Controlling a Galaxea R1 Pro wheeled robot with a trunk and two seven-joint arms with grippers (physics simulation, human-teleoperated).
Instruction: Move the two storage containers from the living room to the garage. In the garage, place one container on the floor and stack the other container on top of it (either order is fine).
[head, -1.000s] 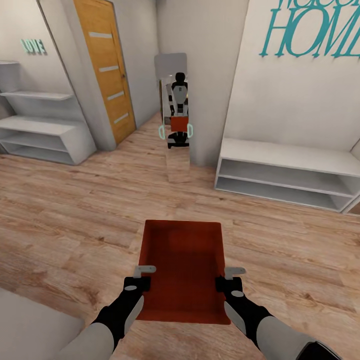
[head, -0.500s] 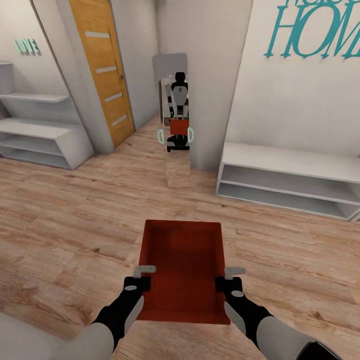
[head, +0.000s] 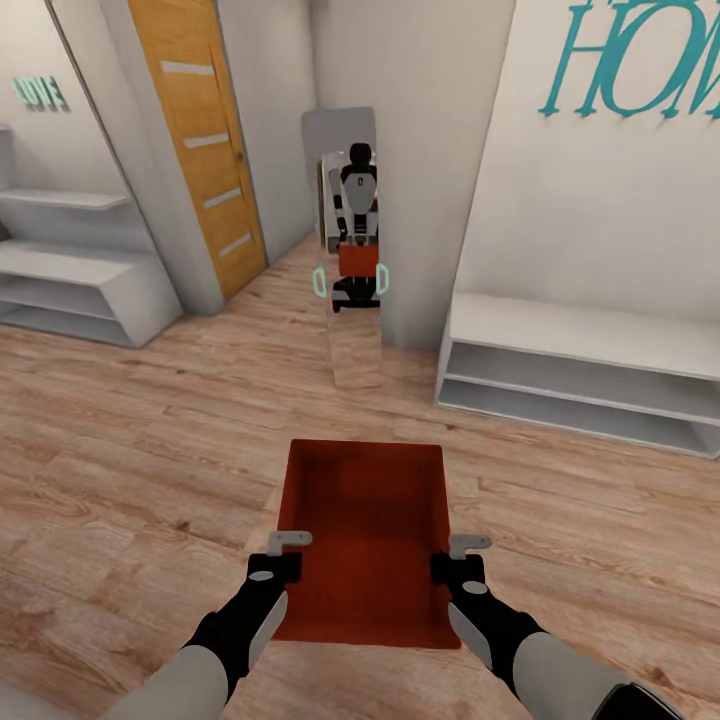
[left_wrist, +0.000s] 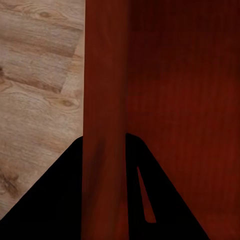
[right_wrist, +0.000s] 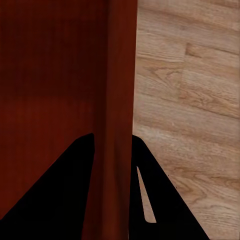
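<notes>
One orange-red storage container (head: 365, 540) hangs level in front of me above the light wood planks, held from both sides. My left gripper (head: 287, 552) is shut on its left wall (left_wrist: 105, 100). On the opposite side my right gripper (head: 462, 555) is shut on the right wall (right_wrist: 120, 90). In both wrist views the dark fingers straddle the thin red wall, one inside the tray and one outside. The tray's inside is bare. The second container is out of view.
A tall mirror (head: 350, 240) straight ahead reflects me and the tray. An orange wooden door (head: 200, 150) stands at the left. White low shelves (head: 580, 365) line the right wall, and more white shelves (head: 70, 265) sit at the far left. Wood-plank floor (head: 150, 430) lies between.
The whole view has shifted: the mirror, door and shelves have come nearer and slid outward as I roll forward. The tray and both grippers keep their places relative to me.
</notes>
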